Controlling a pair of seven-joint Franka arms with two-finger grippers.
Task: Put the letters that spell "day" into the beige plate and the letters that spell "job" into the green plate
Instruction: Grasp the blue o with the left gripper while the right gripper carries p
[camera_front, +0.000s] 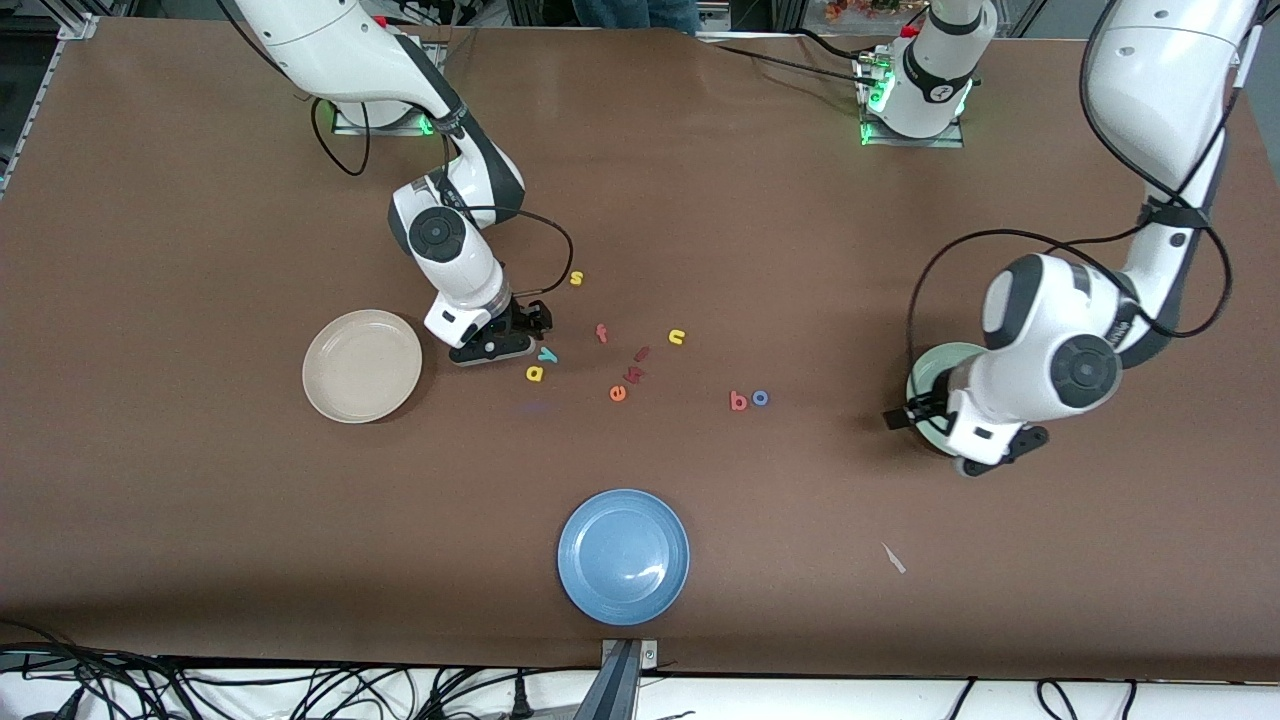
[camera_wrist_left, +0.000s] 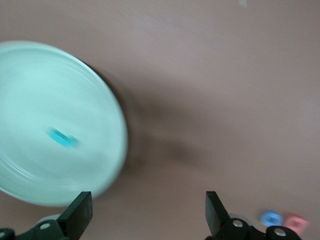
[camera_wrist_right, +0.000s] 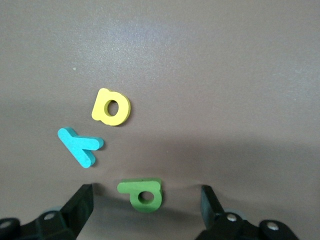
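Right wrist view: right gripper (camera_wrist_right: 145, 202) wide open astride green d (camera_wrist_right: 141, 193); left gripper (camera_wrist_left: 148, 216) open, empty.

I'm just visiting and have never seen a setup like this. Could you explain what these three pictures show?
Two white robot arms stand at a brown table. The big picture looks down from across the table; the other two come from cameras on the arms' wrists.

On the table lie a beige plate, a blue plate, a green plate and small foam letters.

The left hand is open over the table beside the green plate, where a teal j lies. The blue o and red b remain on the table.

The right hand is open, its fingers on either side of the green d, beside the yellow a and teal y. Neither hand holds anything.
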